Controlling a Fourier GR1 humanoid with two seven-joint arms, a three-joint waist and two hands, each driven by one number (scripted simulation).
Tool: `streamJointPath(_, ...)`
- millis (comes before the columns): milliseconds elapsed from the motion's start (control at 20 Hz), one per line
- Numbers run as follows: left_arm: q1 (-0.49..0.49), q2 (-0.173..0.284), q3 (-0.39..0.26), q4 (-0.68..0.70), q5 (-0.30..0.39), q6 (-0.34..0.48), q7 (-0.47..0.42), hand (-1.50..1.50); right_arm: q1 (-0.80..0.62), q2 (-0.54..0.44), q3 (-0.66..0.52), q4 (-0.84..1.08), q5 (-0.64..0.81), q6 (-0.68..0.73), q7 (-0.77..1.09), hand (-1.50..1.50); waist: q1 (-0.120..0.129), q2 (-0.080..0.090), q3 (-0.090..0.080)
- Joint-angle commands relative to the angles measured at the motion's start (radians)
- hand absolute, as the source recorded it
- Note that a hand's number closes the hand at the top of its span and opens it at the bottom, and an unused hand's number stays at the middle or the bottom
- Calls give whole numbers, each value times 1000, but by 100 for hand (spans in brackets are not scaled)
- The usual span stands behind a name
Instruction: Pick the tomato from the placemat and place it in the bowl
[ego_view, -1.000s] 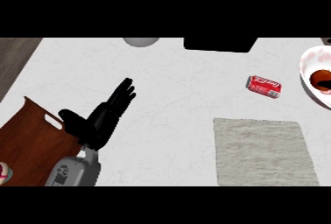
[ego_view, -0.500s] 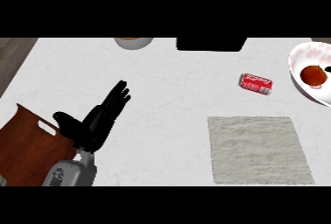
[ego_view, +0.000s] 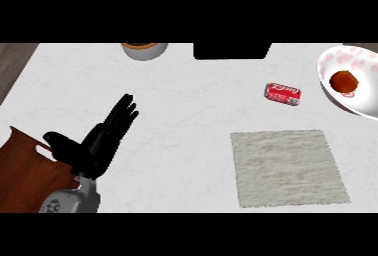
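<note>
Tomato (ego_view: 344, 80) sitting inside the bowl (ego_view: 363, 104), placemat (ego_view: 288, 167) lying bare, soda can (ego_view: 283, 94) resting between them, left hand (ego_view: 96, 142) hovering with fingers straight

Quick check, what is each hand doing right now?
Left hand: open, fingers straight, holding nothing, over the counter.
Right hand: not in view.

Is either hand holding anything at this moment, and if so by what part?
Nothing is held. The left hand is open with straight fingers over the counter; the right hand is out of view. The tomato lies in the bowl.
</note>
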Motion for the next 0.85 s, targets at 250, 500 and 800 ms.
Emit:
streamJointPath(250, 88, 3, 16, -38, 2, 11, -21, 0, 368, -17, -56, -100, -122, 311, -276, 150, -69, -23, 0)
streamJointPath(500, 104, 4, 21, -15, -20, 24, -44, 0, 550, 5, -44, -205, -167, 365, -322, 150, -102, -25, -1)
streamJointPath(800, 96, -9, 29, -31, 1, 33, -24, 0, 782, 120, 65, -344, -152, 359, -373, 150, -125, -28, 2)
